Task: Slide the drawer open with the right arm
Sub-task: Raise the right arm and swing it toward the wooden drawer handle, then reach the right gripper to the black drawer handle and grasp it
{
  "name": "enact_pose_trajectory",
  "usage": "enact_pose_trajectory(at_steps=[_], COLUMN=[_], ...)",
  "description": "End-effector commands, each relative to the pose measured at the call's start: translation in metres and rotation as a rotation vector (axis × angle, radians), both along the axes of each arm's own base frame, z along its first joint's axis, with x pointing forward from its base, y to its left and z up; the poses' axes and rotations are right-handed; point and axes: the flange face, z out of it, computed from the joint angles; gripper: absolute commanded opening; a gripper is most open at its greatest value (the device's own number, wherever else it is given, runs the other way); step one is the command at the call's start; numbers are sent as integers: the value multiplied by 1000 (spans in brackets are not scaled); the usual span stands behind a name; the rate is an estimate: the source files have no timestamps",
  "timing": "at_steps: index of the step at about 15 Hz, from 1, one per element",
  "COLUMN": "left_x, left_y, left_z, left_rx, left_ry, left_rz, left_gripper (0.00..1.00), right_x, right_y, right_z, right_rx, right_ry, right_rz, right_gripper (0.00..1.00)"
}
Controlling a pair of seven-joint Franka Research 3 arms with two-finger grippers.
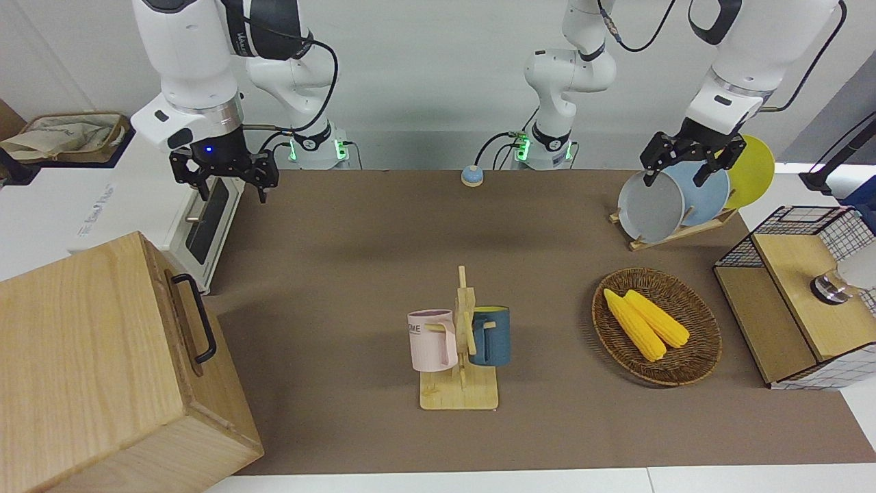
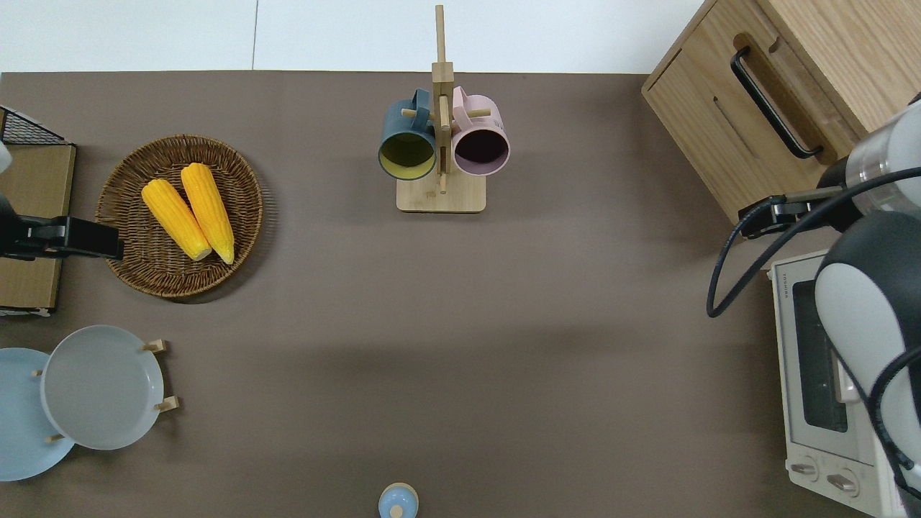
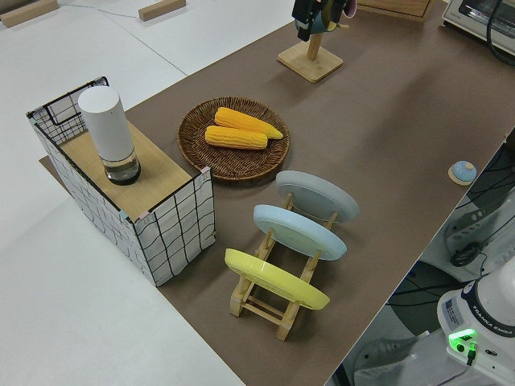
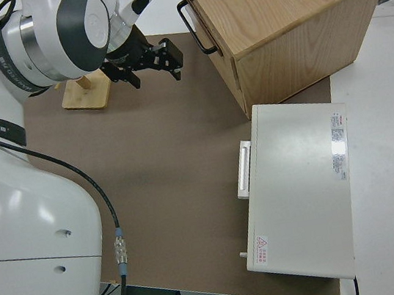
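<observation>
Hovering right tool, fingers apart, empty, drawer prob. shut

The desk is covered by a matt brown mat of smooth finish. The cabinet is made of pale wood with visible grain, as is the drawer; its bar handle is finished in black metal. The toaster oven is cased in smooth white material. The basket is woven of rough brown wicker. The mug rack is made of light bare wood. The plates are smooth, with a slight sheen. The right arm is shelled in glossy white, and its gripper is finished in matt black.
</observation>
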Motion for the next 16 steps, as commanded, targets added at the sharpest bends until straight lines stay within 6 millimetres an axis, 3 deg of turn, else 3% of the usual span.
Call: enact_pose_trajectory(at_steps=[1,9,16], left_x=[4,4,4], left_y=[0,0,0], left_z=[2,2,2], left_rx=[16,16,16], left_ry=[-8,-8,-8], left_rz=[-8,-8,-8], left_gripper=[995,998,995], right_x=[-2,4,11], right_y=[14,59,92], right_z=[3,-16,-76], right_rx=[-95,-355,-658], right_ry=[0,-19,-44], right_rz=[24,94,113], right_gripper=[983,983,983])
